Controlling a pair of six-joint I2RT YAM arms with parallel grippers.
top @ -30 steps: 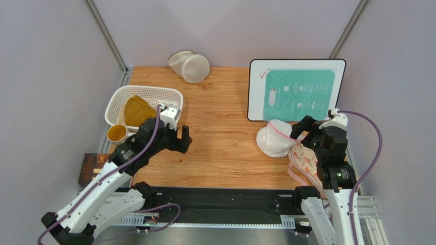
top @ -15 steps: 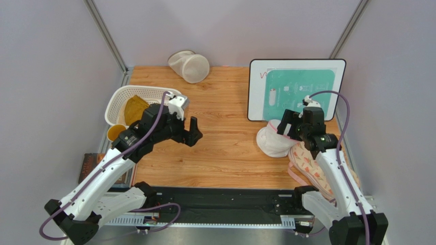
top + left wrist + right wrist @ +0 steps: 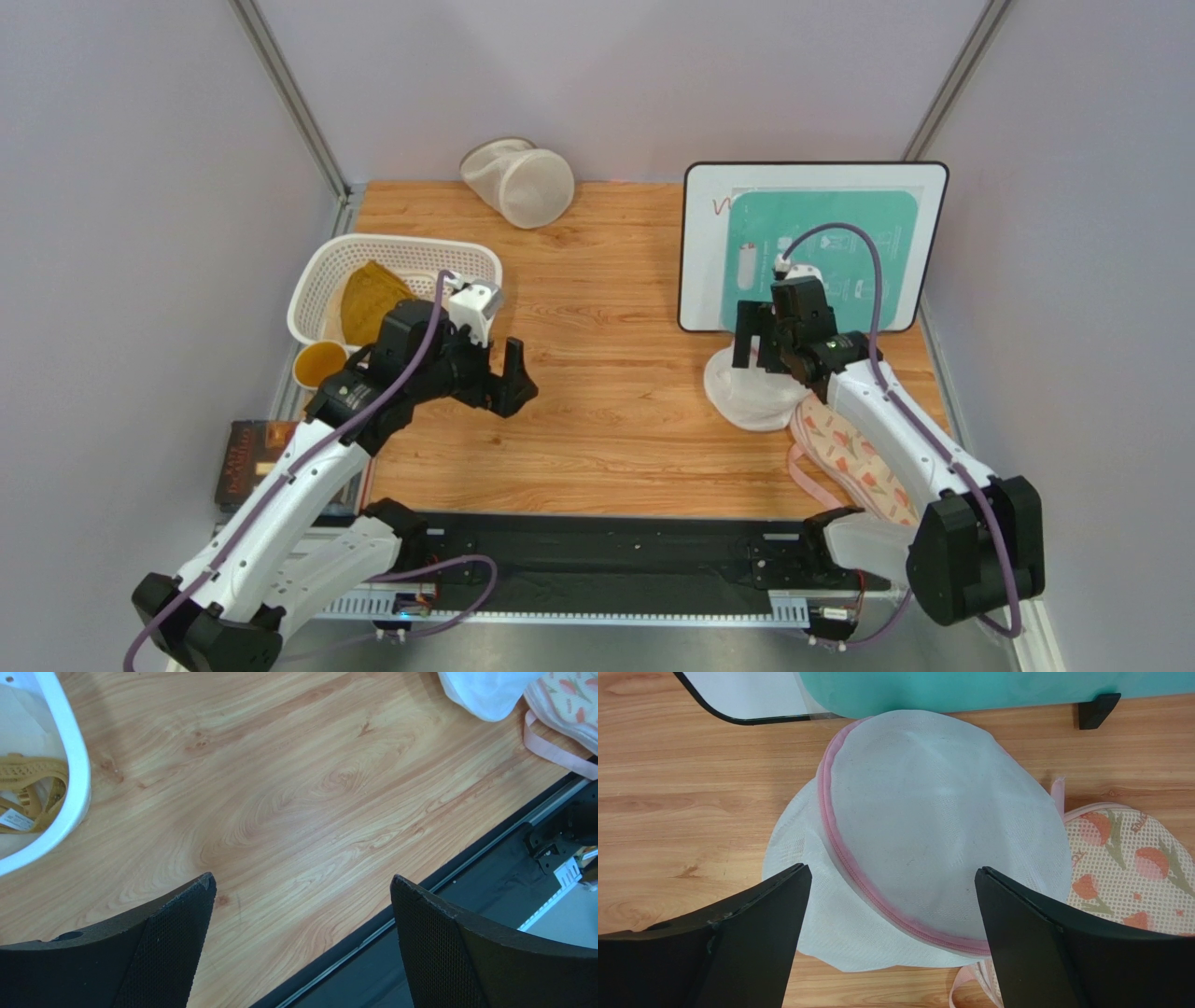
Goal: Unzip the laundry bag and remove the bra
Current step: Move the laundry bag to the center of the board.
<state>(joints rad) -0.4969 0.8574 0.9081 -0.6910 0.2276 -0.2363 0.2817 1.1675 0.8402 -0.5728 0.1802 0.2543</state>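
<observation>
The laundry bag (image 3: 748, 394) is a round white mesh pouch with a pink zipper line, lying at the table's right in front of a standing board. In the right wrist view the laundry bag (image 3: 941, 826) fills the centre, its zipper shut along the curved rim. My right gripper (image 3: 762, 336) (image 3: 892, 870) hangs open just above it, one finger on each side, nothing between them. My left gripper (image 3: 505, 378) (image 3: 302, 878) is open over bare wood beside the basket, far from the pouch (image 3: 484, 689). The bra is hidden.
A pink patterned cloth (image 3: 849, 455) (image 3: 1130, 868) lies against the pouch's right. A white basket (image 3: 316, 287) holds a mustard garment (image 3: 376, 301), with a yellow cup (image 3: 320, 367) beside it. A cream cylindrical mesh bag (image 3: 522, 182) lies at the back. The teal-faced board (image 3: 807, 245) stands behind the pouch.
My right arm has moved down and left, bringing its open gripper from the pouch's right side to above it. My left gripper swung right, then drew back slightly, staying open.
</observation>
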